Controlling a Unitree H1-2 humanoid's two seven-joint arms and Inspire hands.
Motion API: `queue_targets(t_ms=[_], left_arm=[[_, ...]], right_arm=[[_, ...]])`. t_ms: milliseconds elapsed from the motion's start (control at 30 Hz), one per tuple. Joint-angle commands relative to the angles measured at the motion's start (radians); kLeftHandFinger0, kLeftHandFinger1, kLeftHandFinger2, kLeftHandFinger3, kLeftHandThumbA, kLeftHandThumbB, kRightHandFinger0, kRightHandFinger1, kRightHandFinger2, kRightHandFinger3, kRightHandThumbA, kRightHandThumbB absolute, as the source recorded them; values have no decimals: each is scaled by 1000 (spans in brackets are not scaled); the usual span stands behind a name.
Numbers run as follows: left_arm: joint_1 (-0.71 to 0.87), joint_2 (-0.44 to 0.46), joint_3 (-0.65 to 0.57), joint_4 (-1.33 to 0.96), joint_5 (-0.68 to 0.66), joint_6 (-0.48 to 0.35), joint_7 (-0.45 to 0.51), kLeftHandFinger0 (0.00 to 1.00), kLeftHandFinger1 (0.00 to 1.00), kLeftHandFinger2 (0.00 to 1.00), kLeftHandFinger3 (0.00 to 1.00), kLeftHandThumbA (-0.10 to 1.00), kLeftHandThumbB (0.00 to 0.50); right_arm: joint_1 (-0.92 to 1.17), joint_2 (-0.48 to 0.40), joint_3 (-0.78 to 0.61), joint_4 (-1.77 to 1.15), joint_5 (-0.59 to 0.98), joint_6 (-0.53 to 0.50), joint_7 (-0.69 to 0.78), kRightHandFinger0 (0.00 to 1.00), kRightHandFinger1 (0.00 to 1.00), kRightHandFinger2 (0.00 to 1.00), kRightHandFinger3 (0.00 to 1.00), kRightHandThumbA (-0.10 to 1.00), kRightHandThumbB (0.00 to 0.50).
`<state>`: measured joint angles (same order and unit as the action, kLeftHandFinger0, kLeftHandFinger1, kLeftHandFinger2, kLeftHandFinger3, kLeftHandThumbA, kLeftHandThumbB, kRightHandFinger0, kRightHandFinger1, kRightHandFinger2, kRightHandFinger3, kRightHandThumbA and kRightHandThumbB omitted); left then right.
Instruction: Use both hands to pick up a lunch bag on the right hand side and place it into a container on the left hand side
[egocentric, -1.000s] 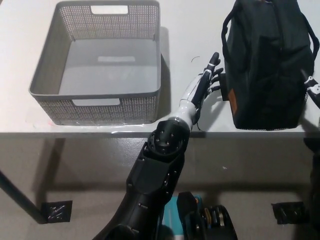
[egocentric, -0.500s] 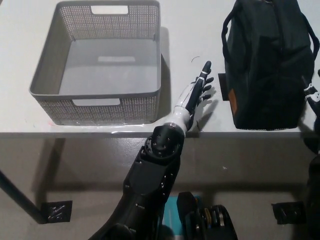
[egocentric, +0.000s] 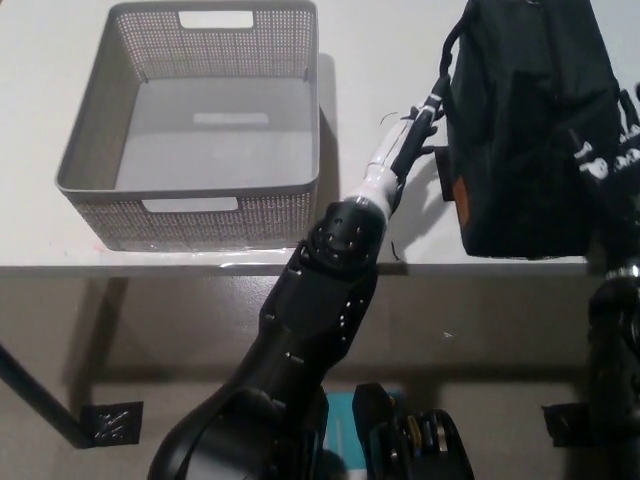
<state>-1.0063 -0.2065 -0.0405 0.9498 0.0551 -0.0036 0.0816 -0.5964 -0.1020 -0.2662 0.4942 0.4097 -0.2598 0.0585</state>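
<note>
Lunch bag (egocentric: 535, 120), black, stands upright on the white table (egocentric: 385, 60), at its right end near the front edge. A small orange tag shows low on the bag's left face, and a dark strap loops off its upper left corner. Left of the bag, across a strip of bare tabletop, sits the grey perforated container (egocentric: 195, 205), a basket with cut-out handles and nothing inside it.

Left hand (egocentric: 408, 140), white with dark fingers, reaches up over the table's front edge and lies edge-on against the bag's left face, fingers extended and together toward the strap. They touch or nearly touch the fabric; hard to tell which, dark on dark. Nothing is gripped by this hand, it is flat and open.

Right hand (egocentric: 607, 160) is at the bag's right face, black against black, with white lettering or markings visible on it. It seems pressed to the bag's side, but how its fingers are set is impossible to tell from here. The right arm drops down past the table edge below the bag.

The bag's base meets the tabletop; not lifted.
</note>
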Motion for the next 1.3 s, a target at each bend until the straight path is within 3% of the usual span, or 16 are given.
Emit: queue_targets(t_ms=[0,133,267,300,367,633,800,900,967,1133,1267], left_arm=[[-76,-21,-13,31,16,-87,32,1000,1000,1000,1000,1000,400],[-90,-18,-43,71,39,-76,20,1000,1000,1000,1000,1000,381],[-100,-11,-72,109,57,-91,11,1000,1000,1000,1000,1000,374],[-97,-13,-82,115,62,-97,13,1000,1000,1000,1000,1000,347],[-122,-16,-107,146,84,-101,23,1000,1000,1000,1000,1000,323],[-65,-26,-164,53,94,-2,-33,1000,1000,1000,1000,1000,308],[-11,-35,-180,-18,96,33,-35,1000,1000,1000,1000,1000,264],[-12,-27,-168,-46,77,61,-43,1000,1000,1000,1000,1000,305],[-20,-13,-161,-54,73,68,-42,1000,1000,1000,1000,1000,293],[-49,20,-144,-59,60,61,-61,1000,1000,1000,1000,1000,308],[-88,33,-133,-80,55,101,-74,1000,1000,1000,1000,1000,284]], right_arm=[[-117,24,8,91,51,39,55,1000,1000,1000,1000,1000,146],[-156,53,20,159,54,27,92,1000,1000,1000,1000,1000,123],[-117,129,13,108,111,80,94,1000,1000,1000,1000,1000,150],[-100,158,8,97,135,90,96,1000,1000,1000,1000,1000,137],[-114,187,6,119,154,88,108,1000,1000,1000,1000,1000,163],[-51,198,104,13,48,100,68,1000,1000,1000,1000,1000,79],[-6,201,126,-38,38,112,44,1000,1000,1000,1000,1000,97],[-19,202,138,-55,8,146,-14,1000,1000,1000,1000,1000,137],[-41,203,149,-60,-11,180,-53,1000,1000,1000,1000,1000,161],[-99,224,148,-51,-26,212,-117,1000,1000,1000,1000,1000,164],[-147,222,138,-43,-14,201,-110,1000,1000,1000,1000,1000,140]])
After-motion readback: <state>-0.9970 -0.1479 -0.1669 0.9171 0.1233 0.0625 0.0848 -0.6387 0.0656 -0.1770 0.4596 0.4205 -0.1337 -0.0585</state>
